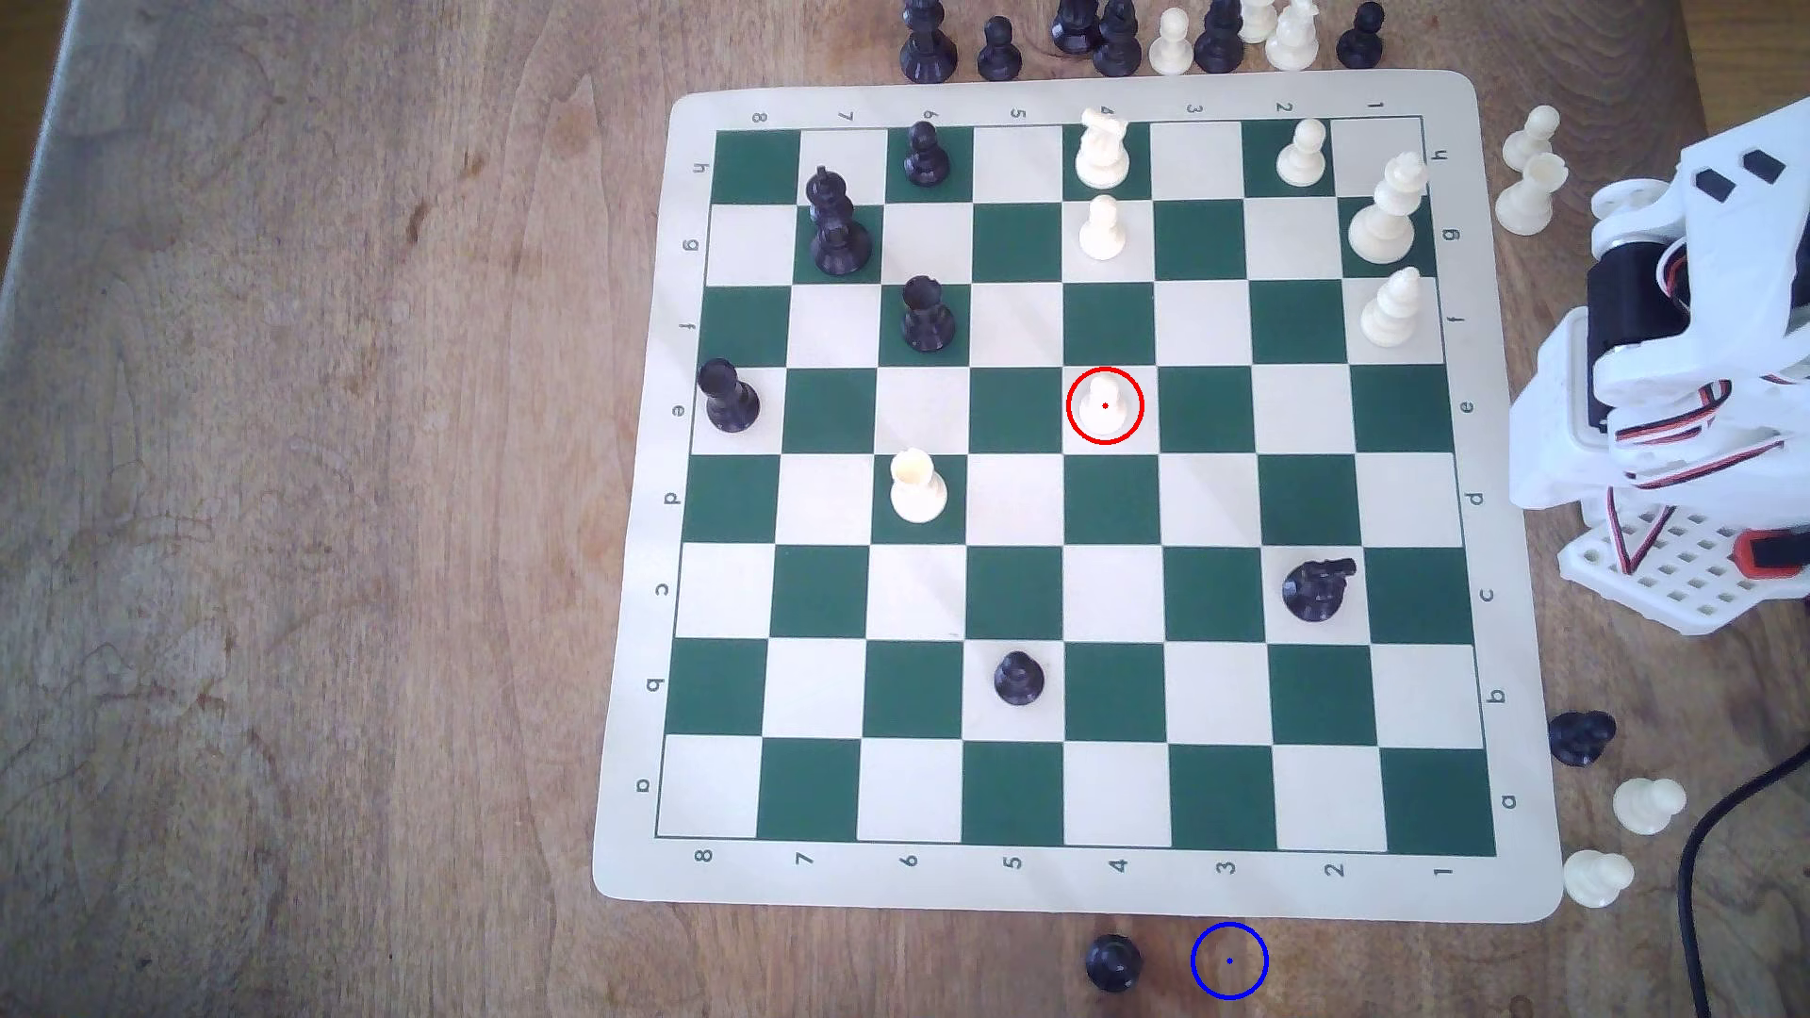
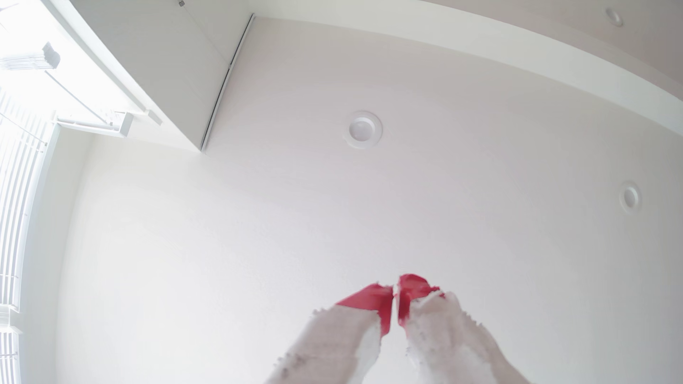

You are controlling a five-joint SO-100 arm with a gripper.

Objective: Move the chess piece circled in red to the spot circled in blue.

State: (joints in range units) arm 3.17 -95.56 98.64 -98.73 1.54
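Note:
The chess piece circled in red point(image 1: 1104, 403) is a small cream-white pawn standing upright on a light square in the middle of the green-and-cream board point(image 1: 1077, 881). The spot circled in blue point(image 1: 1229, 960) lies on bare wood just below the board's near edge, beside a black pawn point(image 1: 1113, 962). The white arm point(image 1: 1665, 372) is folded up at the exterior view's right, off the board. In the wrist view my gripper point(image 2: 394, 291) points up at the ceiling; its red-tipped fingers point(image 2: 369, 299) meet with nothing between them.
Black and cream pieces stand scattered over the board, among them a cream rook point(image 1: 917, 486) and a black knight point(image 1: 1317, 587). More pieces line the far edge point(image 1: 1117, 39) and the right side point(image 1: 1528, 176). A black cable point(image 1: 1704, 861) runs at the lower right.

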